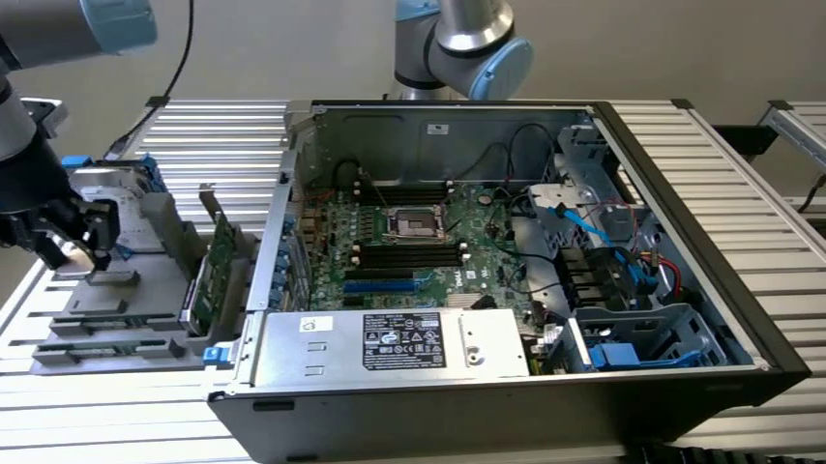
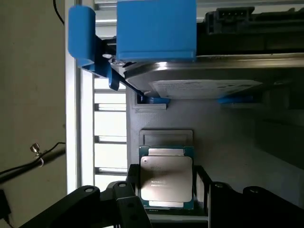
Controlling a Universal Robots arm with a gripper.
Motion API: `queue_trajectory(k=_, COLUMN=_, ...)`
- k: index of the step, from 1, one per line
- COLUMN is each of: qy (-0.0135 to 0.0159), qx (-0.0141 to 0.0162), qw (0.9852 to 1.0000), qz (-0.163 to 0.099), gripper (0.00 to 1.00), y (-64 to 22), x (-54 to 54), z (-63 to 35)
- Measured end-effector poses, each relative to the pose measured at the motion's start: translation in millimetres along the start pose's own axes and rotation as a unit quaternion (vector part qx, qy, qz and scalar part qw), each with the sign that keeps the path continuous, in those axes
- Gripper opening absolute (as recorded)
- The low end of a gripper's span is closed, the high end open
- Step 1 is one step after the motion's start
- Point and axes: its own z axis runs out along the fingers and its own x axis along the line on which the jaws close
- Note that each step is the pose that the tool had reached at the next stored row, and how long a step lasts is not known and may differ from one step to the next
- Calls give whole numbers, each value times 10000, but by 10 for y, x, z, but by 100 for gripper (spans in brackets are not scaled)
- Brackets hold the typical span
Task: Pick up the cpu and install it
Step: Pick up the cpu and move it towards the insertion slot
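The gripper (image 1: 77,253) is hanging low over a grey fixture (image 1: 114,280) that is sitting outside the computer case (image 1: 427,130), off the case's side at the exterior view's left. Case and fixture are both resting on a slatted metal table (image 1: 722,174).

In the wrist view the cpu (image 2: 166,178) is held up clear of the grey fixture (image 2: 228,142), with its dull silver top facing the camera and a thin green edge showing around it. It is outside the case, not in the board. The gripper (image 2: 167,186) is straddling it. Its black fingers (image 2: 134,184) are closed on two opposite edges of the chip, and they are gripping it.

Also outside the case, the hard drive (image 2: 204,85) is standing near the cpu on the fixture, and a blue bracket (image 2: 156,28) is wrapping its end.

Inside the case, the motherboard's socket (image 1: 416,224) is sitting open, with the black memory slots (image 1: 406,253) running just beside it
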Motion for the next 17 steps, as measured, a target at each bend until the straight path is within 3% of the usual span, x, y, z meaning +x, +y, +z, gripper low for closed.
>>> queue_trajectory(k=13, qy=0, qx=0, qw=10000, qz=1, gripper=55, y=19, x=71, z=-593)
queue_trajectory(k=17, qy=0, qx=0, qw=10000, qz=1, gripper=55, y=69, x=73, z=-775)
